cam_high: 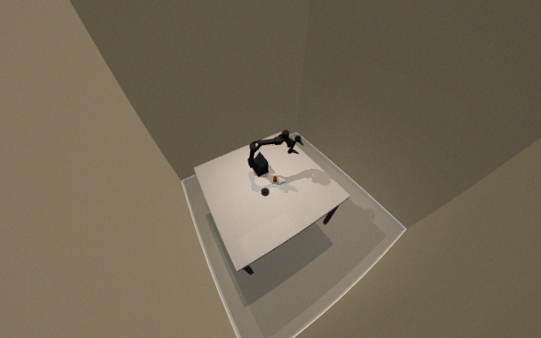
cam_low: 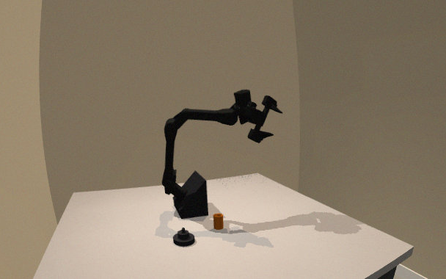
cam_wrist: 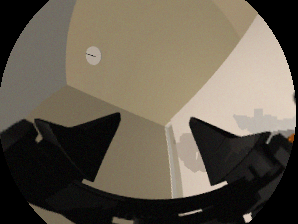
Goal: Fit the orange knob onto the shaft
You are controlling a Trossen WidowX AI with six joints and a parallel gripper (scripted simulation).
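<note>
The orange knob [cam_high: 275,179] [cam_low: 218,221] stands upright on the white table [cam_high: 238,213] [cam_low: 306,242], just in front of the arm's base. The round dark pedestal [cam_high: 265,191] [cam_low: 183,239] with its short shaft [cam_low: 183,230] sits on the table a little to the left of the knob and nearer the front. My gripper [cam_high: 294,146] [cam_low: 273,122] [cam_wrist: 156,117] is open and empty. It hangs high in the air, far above the table and off to the right of both objects. The wrist view shows the two fingers, walls and a strip of table.
The arm's black base block [cam_high: 260,164] [cam_low: 193,196] stands on the table right behind the knob. The table's edges drop off to a pale floor [cam_high: 371,222]. Beige walls surround the space.
</note>
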